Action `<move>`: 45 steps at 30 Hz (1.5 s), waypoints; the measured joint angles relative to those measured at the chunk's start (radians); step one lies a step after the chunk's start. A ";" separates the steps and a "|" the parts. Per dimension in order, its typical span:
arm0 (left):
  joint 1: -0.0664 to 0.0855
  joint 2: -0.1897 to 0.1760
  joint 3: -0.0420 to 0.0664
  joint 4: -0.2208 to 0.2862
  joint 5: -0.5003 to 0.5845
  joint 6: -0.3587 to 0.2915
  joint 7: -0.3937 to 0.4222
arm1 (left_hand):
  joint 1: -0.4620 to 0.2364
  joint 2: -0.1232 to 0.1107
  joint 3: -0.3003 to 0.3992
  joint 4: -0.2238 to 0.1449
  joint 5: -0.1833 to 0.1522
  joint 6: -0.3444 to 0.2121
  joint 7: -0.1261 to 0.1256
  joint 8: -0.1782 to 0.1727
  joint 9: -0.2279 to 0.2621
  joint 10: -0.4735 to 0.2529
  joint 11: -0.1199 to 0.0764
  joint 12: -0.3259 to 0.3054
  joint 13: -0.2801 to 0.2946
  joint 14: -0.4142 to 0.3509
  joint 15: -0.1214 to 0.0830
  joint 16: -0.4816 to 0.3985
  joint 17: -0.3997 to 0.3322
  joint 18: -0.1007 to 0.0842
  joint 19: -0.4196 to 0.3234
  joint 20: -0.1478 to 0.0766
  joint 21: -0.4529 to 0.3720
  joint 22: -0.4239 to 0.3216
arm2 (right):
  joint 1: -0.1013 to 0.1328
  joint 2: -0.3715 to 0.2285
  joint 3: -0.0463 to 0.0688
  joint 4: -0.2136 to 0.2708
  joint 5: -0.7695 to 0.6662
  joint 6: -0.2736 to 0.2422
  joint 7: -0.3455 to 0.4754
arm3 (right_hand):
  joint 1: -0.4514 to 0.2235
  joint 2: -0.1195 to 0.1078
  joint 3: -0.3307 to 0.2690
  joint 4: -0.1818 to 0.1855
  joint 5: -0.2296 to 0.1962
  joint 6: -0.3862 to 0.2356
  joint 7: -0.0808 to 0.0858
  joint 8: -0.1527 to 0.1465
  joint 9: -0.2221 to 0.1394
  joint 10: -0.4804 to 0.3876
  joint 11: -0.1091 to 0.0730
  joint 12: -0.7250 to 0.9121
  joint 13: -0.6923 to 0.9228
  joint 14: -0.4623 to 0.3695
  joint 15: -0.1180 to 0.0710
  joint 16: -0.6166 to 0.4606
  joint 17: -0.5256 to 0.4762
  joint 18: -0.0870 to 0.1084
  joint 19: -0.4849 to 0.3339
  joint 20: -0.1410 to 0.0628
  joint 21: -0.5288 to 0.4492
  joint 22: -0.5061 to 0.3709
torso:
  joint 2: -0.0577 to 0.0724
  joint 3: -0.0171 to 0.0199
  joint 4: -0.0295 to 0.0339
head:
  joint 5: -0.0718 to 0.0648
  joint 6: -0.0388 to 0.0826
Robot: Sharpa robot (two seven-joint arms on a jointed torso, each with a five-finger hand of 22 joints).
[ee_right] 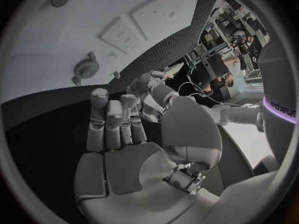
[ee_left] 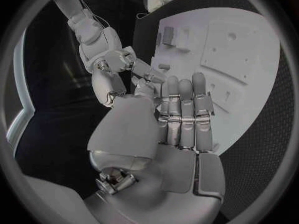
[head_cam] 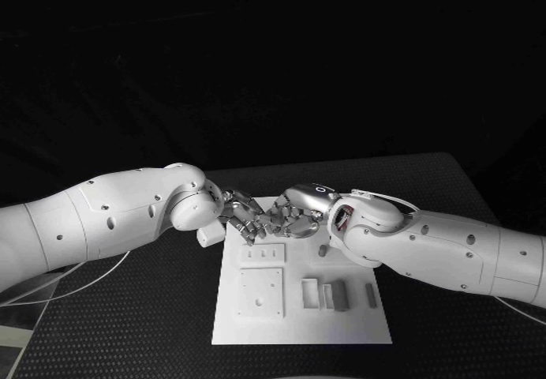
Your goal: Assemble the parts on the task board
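**Both hands meet over the far end of the task board**

From the head view we see our left hand [head_cam: 241, 215] and right hand [head_cam: 293, 217] fingertip to fingertip above the far edge of the task board [head_cam: 301, 332]. Grey parts [head_cam: 338, 294] lie in a row at the board's near right, well apart from the hands. We cannot tell here whether anything sits between the fingers.

From the left wrist view, our left hand [ee_left: 181, 119] lies with fingers straight and side by side, the thumb reaching toward the right hand [ee_left: 112, 64]; a small piece may sit between them, but we cannot be sure.

From the right wrist view, our right hand [ee_right: 115, 129] shows fingers extended, the left hand's fingers [ee_right: 149, 82] touching just beyond. A round part [ee_right: 86, 68] stands on the board.

We judge a hand-to-hand transfer or regrasp is under way; next we need one secure pinch, then carry toward a slot.
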 measured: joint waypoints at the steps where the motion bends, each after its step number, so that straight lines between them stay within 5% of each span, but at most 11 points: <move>1: 0.000 0.000 0.000 0.000 0.000 0.000 0.000 | -0.006 -0.002 -0.005 0.000 0.028 0.000 0.000 0.000 0.000 0.000 0.000 0.000 0.000 0.000 0.000 0.000 -0.001 0.000 0.000 0.000 -0.003 0.001 | 0.000 0.000 0.000 0.000 0.000 0.000 0.000 | 0.000 0.000 0.000 0.000 0.000 0.000 0.000 0.000 0.000 0.000 0.000 0.000 0.000 0.000 0.000 0.000 0.000 0.000 0.000 0.000 0.000 0.000 | 0.000 0.0000 0.0000 | 0.000 0.000; 5: 0.000 0.000 -0.001 0.000 0.000 0.001 0.001 | -0.046 -0.023 -0.011 0.001 0.120 0.000 0.000 -0.001 0.003 -0.007 0.000 0.000 -0.001 -0.007 0.000 0.004 -0.005 0.000 0.000 0.000 -0.008 0.007 | 0.000 0.000 0.000 0.001 -0.001 0.000 -0.001 | 0.000 0.000 0.000 0.000 0.000 0.000 0.000 0.000 0.002 0.000 0.000 0.000 0.000 0.001 0.001 0.000 0.000 0.000 0.000 0.000 0.000 0.000 | 0.000 0.0000 0.0000 | 0.001 0.000; 19: 0.000 -0.001 -0.003 0.001 0.006 0.006 0.000 | -0.137 -0.053 -0.014 -0.002 0.241 0.000 0.000 -0.009 0.013 -0.019 0.000 0.020 0.009 -0.022 0.000 0.030 -0.001 0.001 0.000 0.000 -0.014 0.027 | 0.001 0.001 0.002 0.007 -0.007 -0.002 -0.005 | 0.000 0.000 0.000 0.000 0.000 0.000 0.000 0.000 0.002 0.000 0.000 0.000 0.000 -0.002 -0.002 0.000 -0.001 0.000 0.003 -0.002 0.000 0.000 | 0.000 -0.0008 0.0010 | 0.000 -0.002; 31: 0.000 -0.002 -0.003 0.002 0.010 0.006 0.000 | -0.070 -0.057 0.010 -0.026 0.276 -0.001 -0.001 -0.003 0.028 -0.032 -0.003 0.053 0.029 -0.034 -0.005 0.058 0.006 0.001 0.000 0.000 -0.014 0.059 | 0.001 0.003 0.002 0.007 -0.014 -0.002 -0.012 | 0.000 0.000 0.000 0.000 0.000 -0.001 0.001 0.000 0.001 0.000 0.000 0.000 0.000 -0.003 -0.001 0.000 -0.001 0.000 0.002 -0.006 0.000 0.000 | 0.000 -0.0012 0.0009 | -0.001 -0.004; 45: -0.001 -0.009 -0.003 0.005 0.016 0.006 0.003 | -0.072 -0.067 0.016 -0.012 0.301 -0.003 -0.003 0.001 0.035 -0.039 -0.003 0.070 0.033 -0.038 -0.002 0.069 0.004 0.001 0.000 0.000 -0.014 0.071 | 0.000 0.005 0.002 0.006 -0.019 -0.002 -0.017 | 0.000 0.000 -0.001 -0.001 0.000 -0.001 0.001 0.000 0.001 0.000 0.000 0.000 0.000 -0.003 -0.001 0.000 -0.001 0.000 0.002 -0.006 0.000 0.000 | 0.000 -0.0010 0.0004 | -0.003 -0.005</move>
